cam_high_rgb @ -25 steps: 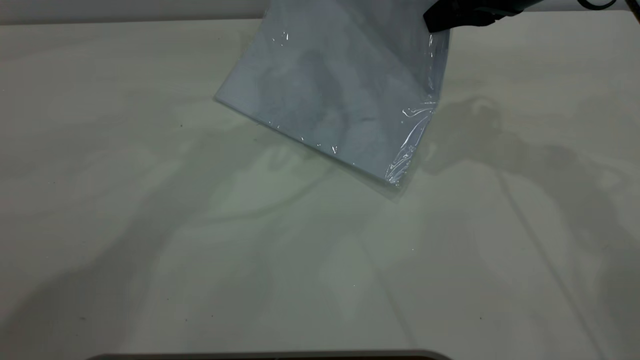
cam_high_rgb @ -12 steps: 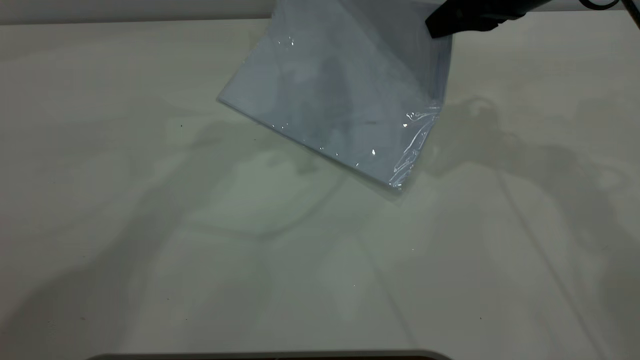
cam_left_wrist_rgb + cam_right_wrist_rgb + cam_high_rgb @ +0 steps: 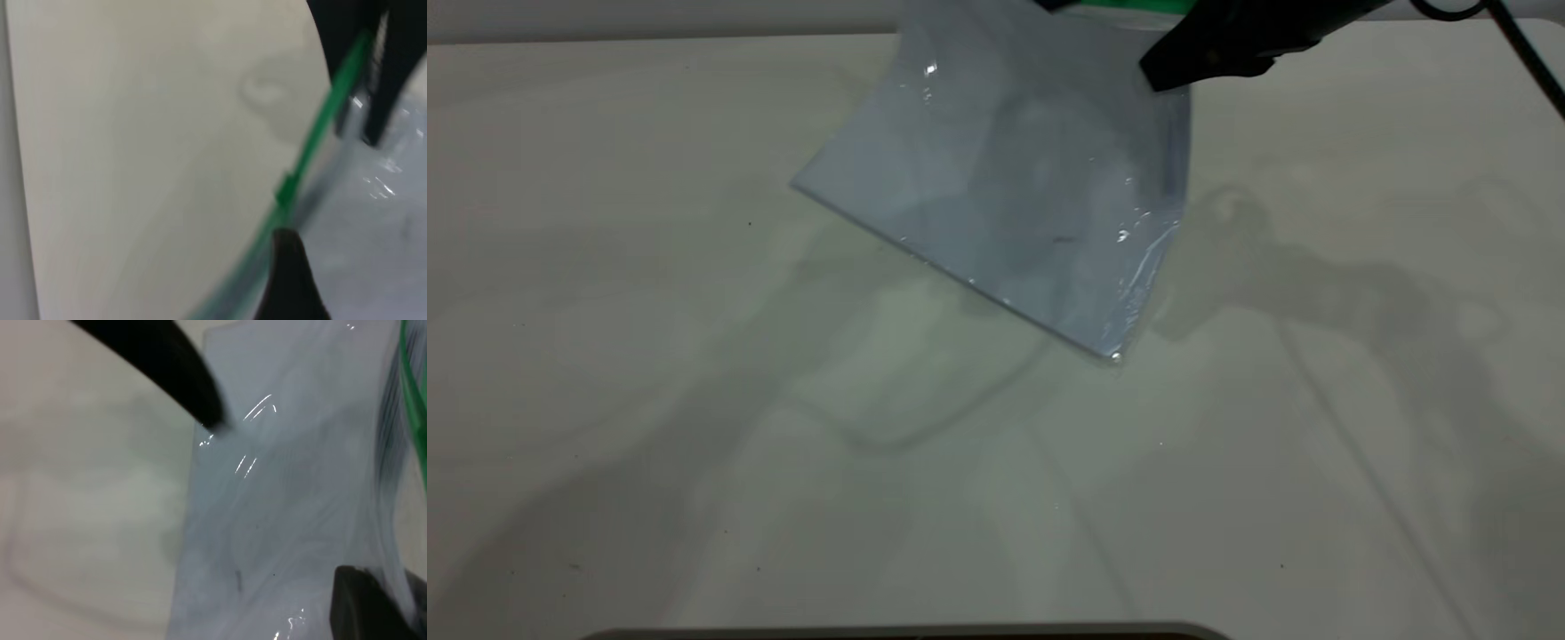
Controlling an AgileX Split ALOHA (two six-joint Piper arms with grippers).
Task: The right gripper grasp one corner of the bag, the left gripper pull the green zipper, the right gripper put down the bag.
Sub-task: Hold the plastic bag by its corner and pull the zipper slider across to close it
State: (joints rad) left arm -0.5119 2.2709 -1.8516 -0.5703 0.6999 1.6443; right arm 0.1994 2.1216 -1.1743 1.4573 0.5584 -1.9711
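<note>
One bag (image 3: 1014,187) corner pinched in right claw (image 3: 1169,71), hanging tilted above table (image 3: 694,400)

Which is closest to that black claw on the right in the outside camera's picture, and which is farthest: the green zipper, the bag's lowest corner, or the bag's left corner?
From the right gripper:
1. Green zipper, just above it at the picture's top edge.
2. Bag's lowest corner, well below it, near the table.
3. Bag's left corner, far off to the left.
</note>
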